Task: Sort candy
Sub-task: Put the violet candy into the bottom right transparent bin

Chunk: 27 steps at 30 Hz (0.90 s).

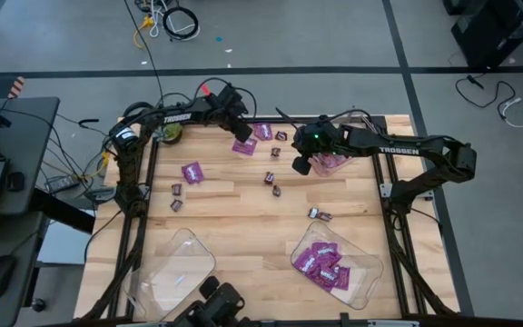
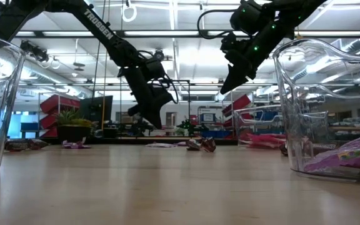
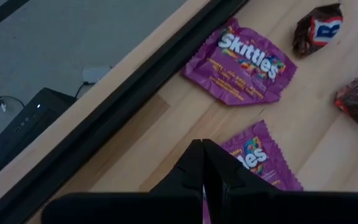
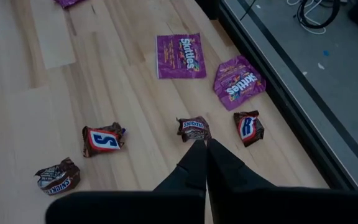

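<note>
Candy lies scattered over the far half of the wooden table: purple packets [image 1: 192,172] [image 1: 243,145] [image 1: 263,132] and small dark wrapped pieces [image 1: 269,177] [image 1: 320,214]. My left gripper [image 1: 241,120] hangs shut near the far edge, just over a purple packet [image 3: 258,155], with another purple packet [image 3: 244,62] beyond it. My right gripper [image 1: 300,166] is shut and held well above the table [image 2: 225,89], over a small brown piece [image 4: 193,129]. A red-and-blue piece [image 4: 102,139] and a brown piece [image 4: 248,127] lie to either side. Neither gripper holds candy.
A clear tray [image 1: 363,283] at the near right holds several purple packets; a second clear tray [image 1: 175,272] stands at the near left. A clear container with pink contents [image 1: 332,163] sits under the right arm. A dark rail [image 3: 135,93] runs along the far edge.
</note>
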Tool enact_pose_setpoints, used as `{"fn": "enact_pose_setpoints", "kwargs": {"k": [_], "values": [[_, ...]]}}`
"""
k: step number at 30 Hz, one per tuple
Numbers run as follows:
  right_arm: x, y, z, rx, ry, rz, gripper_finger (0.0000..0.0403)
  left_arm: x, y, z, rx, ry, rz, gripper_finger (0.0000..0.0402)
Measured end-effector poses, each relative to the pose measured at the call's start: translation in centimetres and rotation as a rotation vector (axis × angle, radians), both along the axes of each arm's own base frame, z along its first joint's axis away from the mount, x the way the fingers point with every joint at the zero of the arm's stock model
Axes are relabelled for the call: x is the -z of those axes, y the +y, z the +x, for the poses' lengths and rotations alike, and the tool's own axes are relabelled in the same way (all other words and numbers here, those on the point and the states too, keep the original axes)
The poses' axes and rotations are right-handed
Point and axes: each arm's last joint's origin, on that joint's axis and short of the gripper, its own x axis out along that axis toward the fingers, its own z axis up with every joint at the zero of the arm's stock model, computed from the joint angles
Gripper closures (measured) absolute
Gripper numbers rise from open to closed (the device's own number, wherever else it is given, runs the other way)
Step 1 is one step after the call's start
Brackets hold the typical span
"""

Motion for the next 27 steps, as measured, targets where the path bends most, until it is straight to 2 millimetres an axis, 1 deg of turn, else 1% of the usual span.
{"fn": "enact_pose_setpoints", "kwargs": {"k": [22,27], "values": [[0.00,0.00,0.00,0.000,0.000,0.000,0.0403,-0.02,0.17,-0.14,0.003,0.003,0.005,0.0401],[0.00,0.00,0.00,0.000,-0.001,0.000,0.0403,-0.02,0.71,-0.64,-0.011,-0.001,0.000,0.0401]]}}
